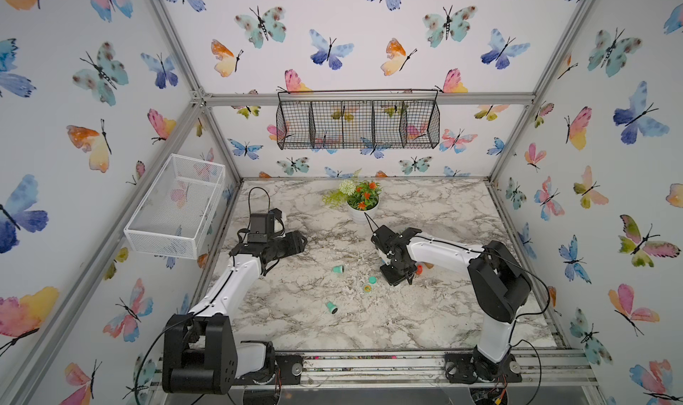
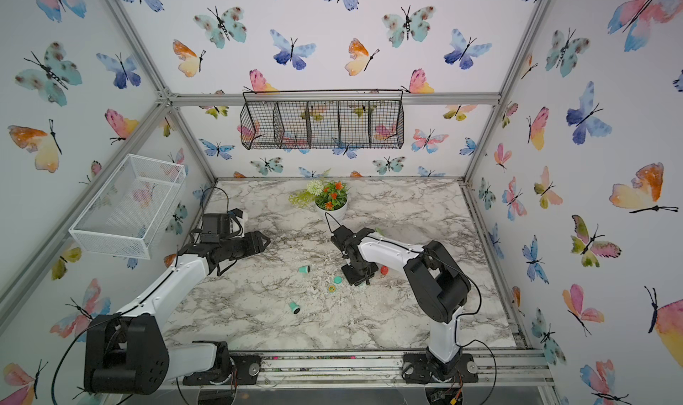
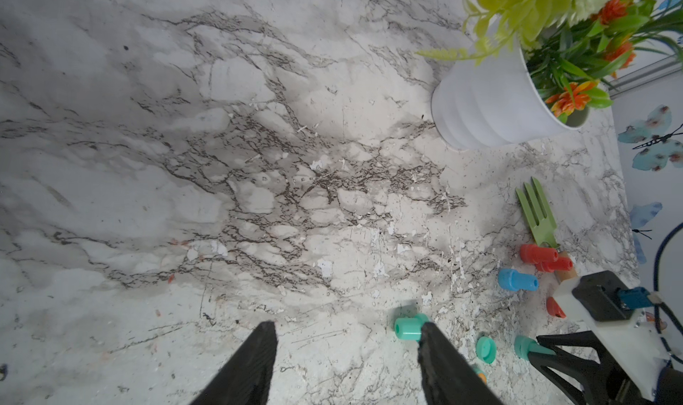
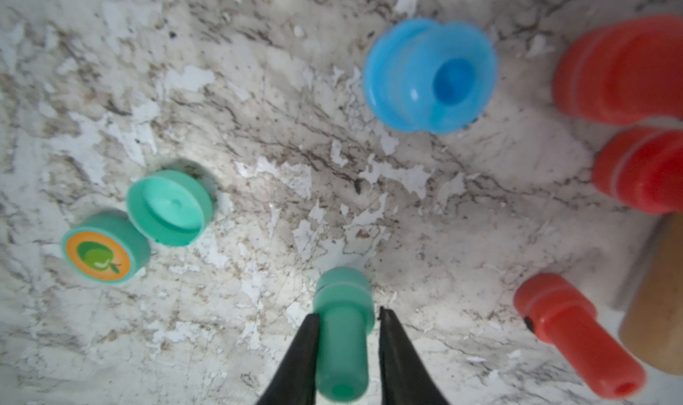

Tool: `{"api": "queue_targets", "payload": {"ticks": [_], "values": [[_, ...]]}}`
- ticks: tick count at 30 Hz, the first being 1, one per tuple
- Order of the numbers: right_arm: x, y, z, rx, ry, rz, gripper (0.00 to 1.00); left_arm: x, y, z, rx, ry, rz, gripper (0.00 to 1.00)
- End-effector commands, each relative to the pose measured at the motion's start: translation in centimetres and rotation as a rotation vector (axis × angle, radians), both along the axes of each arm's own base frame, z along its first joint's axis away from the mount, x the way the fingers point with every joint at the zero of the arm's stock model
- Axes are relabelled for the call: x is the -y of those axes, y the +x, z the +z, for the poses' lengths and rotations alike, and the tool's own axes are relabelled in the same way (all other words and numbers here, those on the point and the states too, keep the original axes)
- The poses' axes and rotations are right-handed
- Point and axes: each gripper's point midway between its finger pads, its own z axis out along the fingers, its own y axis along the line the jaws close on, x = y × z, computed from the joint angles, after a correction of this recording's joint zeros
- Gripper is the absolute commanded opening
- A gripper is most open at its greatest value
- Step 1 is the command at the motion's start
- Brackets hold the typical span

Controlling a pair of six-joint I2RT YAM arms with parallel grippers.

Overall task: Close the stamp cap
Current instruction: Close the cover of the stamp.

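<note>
Right tool [image 4: 348, 312] slightly parted around teal stamp [image 4: 342, 292] | left tool [image 3: 346, 325] open, empty | chipped marble tabletop [image 1: 436, 207] | butterfly walls [image 1: 369, 33]

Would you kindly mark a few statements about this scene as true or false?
1. The left gripper is open and empty. True.
2. A teal stamp lies between the jaws of the right gripper. True.
3. The apple disc sits on a stamp. False: it lies on the table, beside a cap.
4. The blue stamp is in the wall basket. False: it lies on the table near red stamps.
5. The pot stands upright. True.
</note>
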Motion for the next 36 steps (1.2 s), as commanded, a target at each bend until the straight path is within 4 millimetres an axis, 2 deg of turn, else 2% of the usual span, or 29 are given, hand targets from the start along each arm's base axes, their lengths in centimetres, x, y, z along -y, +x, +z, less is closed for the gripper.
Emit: {"api": "queue_targets", "payload": {"ticks": [1,10,20,24,31,36], "values": [[2.2,-2.2,-5.1,-0.106,-0.08,-0.013,0.38,0.3,-0.2,-0.3,-0.019,-0.011,-0.013,0.64],[0.5,-1.3,-3.7,-0.066,0.006,-0.017,0.46,0.2,-0.2,-0.2,-0.014,-0.007,-0.011,0.64],[-0.7,0.2,-1.0,-0.001,0.054,-0.015,0.48,0.2,-0.3,-0.2,-0.015,-0.004,-0.011,0.64],[-1.3,1.3,1.2,0.043,0.075,-0.019,0.48,0.2,-0.3,-0.1,-0.012,-0.006,-0.014,0.64],[-2.9,3.3,7.4,0.148,0.155,-0.018,0.48,0.3,-0.4,0.1,-0.009,-0.009,-0.025,0.64],[-6.2,3.7,10.1,0.184,0.324,0.113,0.47,0.3,-0.6,0.2,-0.008,-0.003,-0.028,0.64]]}}
